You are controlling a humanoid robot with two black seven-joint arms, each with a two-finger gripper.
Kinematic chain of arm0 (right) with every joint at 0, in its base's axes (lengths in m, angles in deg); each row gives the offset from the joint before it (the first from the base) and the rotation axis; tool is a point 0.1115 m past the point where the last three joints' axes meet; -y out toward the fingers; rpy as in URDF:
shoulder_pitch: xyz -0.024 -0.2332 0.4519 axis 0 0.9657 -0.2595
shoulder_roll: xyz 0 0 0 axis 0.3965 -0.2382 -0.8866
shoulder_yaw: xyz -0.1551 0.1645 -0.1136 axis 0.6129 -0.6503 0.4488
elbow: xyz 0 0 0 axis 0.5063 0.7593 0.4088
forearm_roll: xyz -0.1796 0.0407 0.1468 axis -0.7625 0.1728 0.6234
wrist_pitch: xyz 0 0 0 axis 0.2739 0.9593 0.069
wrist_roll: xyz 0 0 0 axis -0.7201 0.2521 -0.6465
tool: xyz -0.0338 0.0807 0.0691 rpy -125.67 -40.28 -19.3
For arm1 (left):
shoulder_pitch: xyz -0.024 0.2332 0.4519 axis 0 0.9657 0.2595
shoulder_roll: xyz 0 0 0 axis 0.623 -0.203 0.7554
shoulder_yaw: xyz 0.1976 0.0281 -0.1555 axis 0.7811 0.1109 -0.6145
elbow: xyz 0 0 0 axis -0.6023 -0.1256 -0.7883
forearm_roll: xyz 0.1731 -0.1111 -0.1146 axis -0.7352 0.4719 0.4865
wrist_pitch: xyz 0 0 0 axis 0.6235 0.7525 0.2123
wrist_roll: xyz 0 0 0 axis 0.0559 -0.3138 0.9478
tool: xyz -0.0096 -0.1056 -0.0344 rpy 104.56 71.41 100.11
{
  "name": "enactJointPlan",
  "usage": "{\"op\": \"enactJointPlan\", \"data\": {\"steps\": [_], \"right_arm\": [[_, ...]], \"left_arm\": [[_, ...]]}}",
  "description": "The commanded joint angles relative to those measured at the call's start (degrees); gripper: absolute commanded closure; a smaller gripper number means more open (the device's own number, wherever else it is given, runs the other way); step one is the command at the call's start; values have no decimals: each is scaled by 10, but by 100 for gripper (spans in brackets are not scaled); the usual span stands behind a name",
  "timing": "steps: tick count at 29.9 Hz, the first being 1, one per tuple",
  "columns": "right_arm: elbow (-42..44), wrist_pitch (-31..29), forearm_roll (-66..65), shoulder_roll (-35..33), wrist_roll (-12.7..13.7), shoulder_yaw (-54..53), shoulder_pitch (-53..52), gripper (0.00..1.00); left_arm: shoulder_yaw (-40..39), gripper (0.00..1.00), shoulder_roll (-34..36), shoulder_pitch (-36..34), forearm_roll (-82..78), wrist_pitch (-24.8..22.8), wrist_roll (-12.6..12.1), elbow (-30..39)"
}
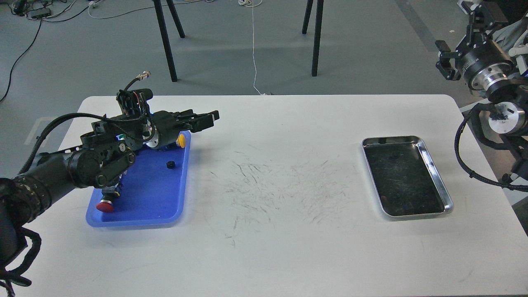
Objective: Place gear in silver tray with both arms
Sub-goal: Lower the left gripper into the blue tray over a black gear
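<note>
Left gripper [208,119] sits low over the far right corner of the blue plastic tray [144,206], pointing right toward table centre. Fingers [194,116] lie nearly flat and seen side-on, so I cannot tell how wide the jaws stand. Nothing visibly held.

Small black toothed gear [170,165] lies loose on the blue tray floor, right half, near the right rim. It's below and left of the left gripper tip, apart from it, not touched.

Other blue tray contents: yellow-capped push button [180,141] at the far right corner, just under the left wrist; red-capped push button [104,206] at the near left corner, partly hidden by the forearm.

Shallow rectangular shiny silver tray [437,177] with rounded corners and dark scuffed bottom sits on the right side of the white scuffed tabletop [272,247], well apart from the blue tray. Only scuffs and reflections show on its bottom; no gear in it.

Right gripper [462,37] is raised beyond the table's far right corner, up at the frame edge, well clear of the silver tray. Its fingers are dark and spread wide open.
</note>
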Motion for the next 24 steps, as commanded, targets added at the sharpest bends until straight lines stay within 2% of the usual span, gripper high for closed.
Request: {"op": "enactJointPlan", "data": {"steps": [1,6,10,16,21,24], "right_arm": [[0,-3,-1,0,0,0,1,2],[1,-3,-1,-8,-1,0,3,2],[0,-3,-2,-8,-1,1,4,2],[2,-3,-2,-8,-2,1,6,2],[0,-3,-2,-4,-3,1,13,2],[0,-3,-2,-2,-3,1,14,2]], "left_arm": [[70,1,13,-1,-24,48,0,4],[154,1,31,-16,-26,115,0,4],[182,4,48,-31,-52,161,0,4],[192,4,86,-35,-180,255,0,4],[224,6,100,-33,-221,302,0,4],[272,10,106,-33,-225,302,0,4]]}}
